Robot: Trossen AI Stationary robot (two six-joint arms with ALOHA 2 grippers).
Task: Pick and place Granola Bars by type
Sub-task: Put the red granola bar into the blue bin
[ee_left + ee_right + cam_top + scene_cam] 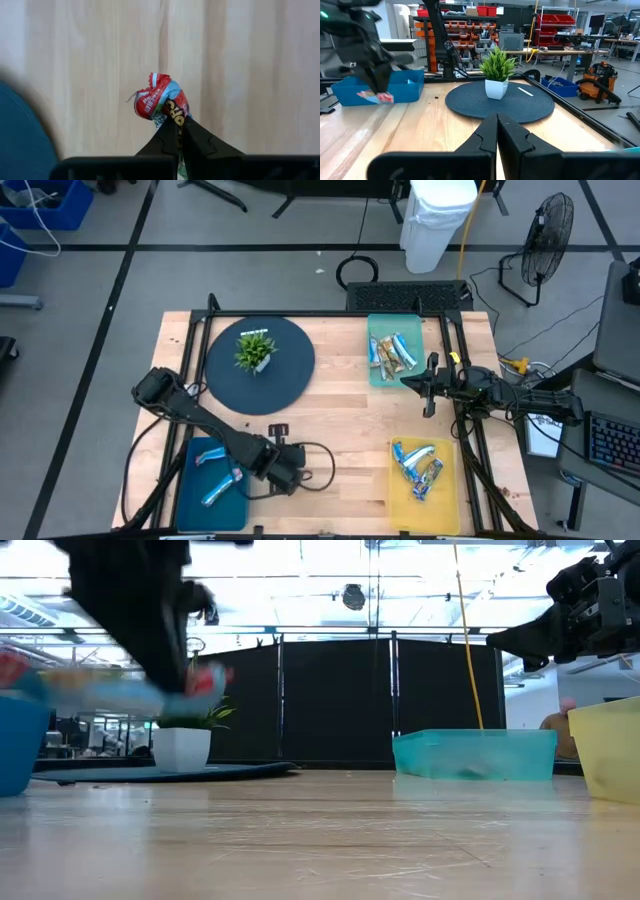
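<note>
So here's roughly where the sorting stands:

1. Most bars look binned already. The teal tray holds a small cluster of brownish and blue bars, the yellow tray has a pile of blue-and-white ones, and the blue tray has a couple of blue bars lying in it.

2. The left gripper is the one at work — its fingers are pinched tight on a red, white and blue wrapped bar, held above bare wood just beside the blue tray. From table height the bar hangs clear of the tabletop, so it's lifted, not resting.

3. The right gripper is closed on nothing and parked over by the teal tray, pointing across the table toward the potted plant on the dark round mat.

4. I can't spot any loose bars on the open wood from above, so my guess is this held one is the last or close to it — what's left is dropping it into whichever tray matches its type. Which one that is, I can't tell from the wrapper alone.
</note>
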